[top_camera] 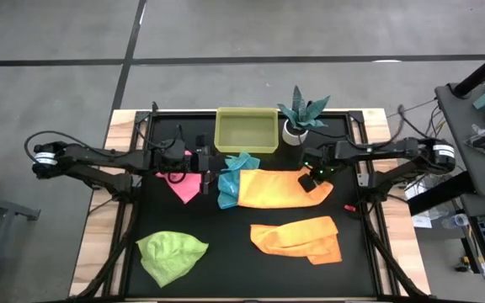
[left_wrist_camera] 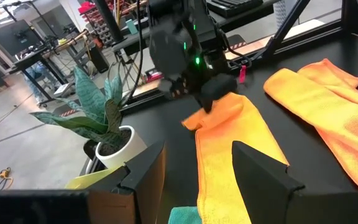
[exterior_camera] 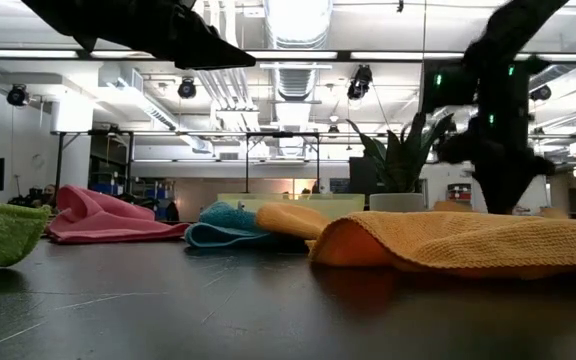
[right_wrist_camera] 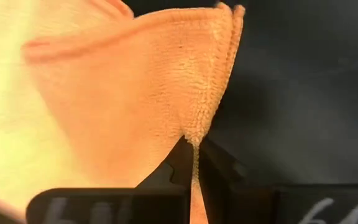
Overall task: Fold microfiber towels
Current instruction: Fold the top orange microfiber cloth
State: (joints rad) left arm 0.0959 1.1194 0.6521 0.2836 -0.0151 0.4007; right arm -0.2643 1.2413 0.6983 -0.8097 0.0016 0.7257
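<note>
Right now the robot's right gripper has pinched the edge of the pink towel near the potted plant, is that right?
Not quite: the right gripper is shut on the edge of an orange towel, not the pink towel, which lies over by the left gripper. The right wrist view shows orange cloth pinched in the gripper, and the high view confirms it, near the potted plant.

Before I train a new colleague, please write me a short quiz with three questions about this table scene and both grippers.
1. True or false: the right gripper is shut on the upper orange towel.
2. Which towel lies nearest the left gripper? A) lime green towel B) turquoise towel C) lower orange towel
3. Fill in: beside the yellow tray stands a potted ____.

Key: 1 true. 2 B. 3 plant.
</note>
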